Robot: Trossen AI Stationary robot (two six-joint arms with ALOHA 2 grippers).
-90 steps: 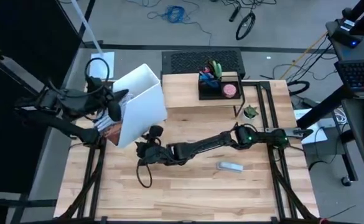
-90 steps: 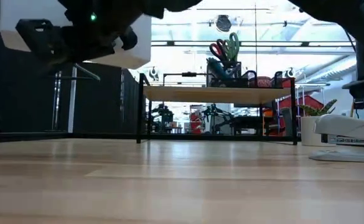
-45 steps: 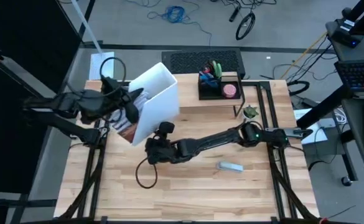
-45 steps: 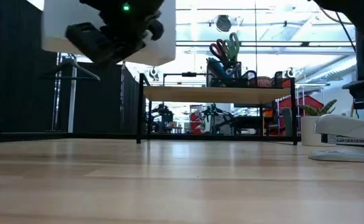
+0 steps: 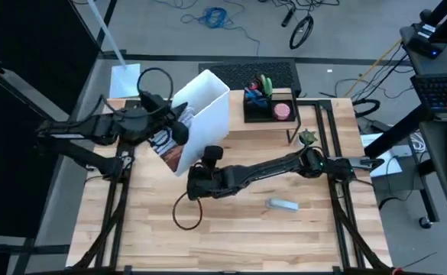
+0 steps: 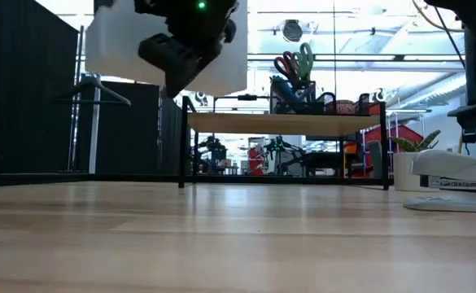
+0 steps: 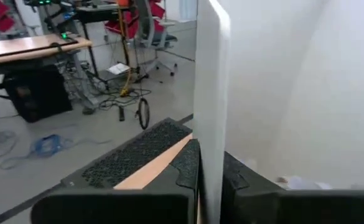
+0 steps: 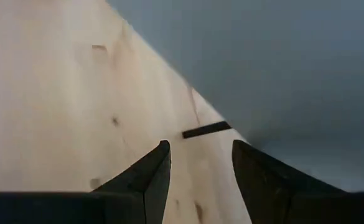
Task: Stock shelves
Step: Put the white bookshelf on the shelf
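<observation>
Left gripper (image 5: 179, 130) clamped on file box (image 5: 202, 122) wall, right gripper (image 5: 205, 164) unclenched alongside; I've lifted it, shelves (image 5: 242, 130) placement left.

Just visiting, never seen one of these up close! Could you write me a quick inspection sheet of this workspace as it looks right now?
Surface: light-wood table.
Job's things: low riser shelf at the far side; white file box held tilted in the air beside it, magazines inside.
Clutter: black organizer tray with scissors on the shelf; small plant; stapler.
Grippers: left gripper clamped on the box wall; right gripper open, beside the box.
Cables: loop hanging off the right arm; blue cord on the floor.
Surroundings: bicycle wheel, laptops at right.
</observation>
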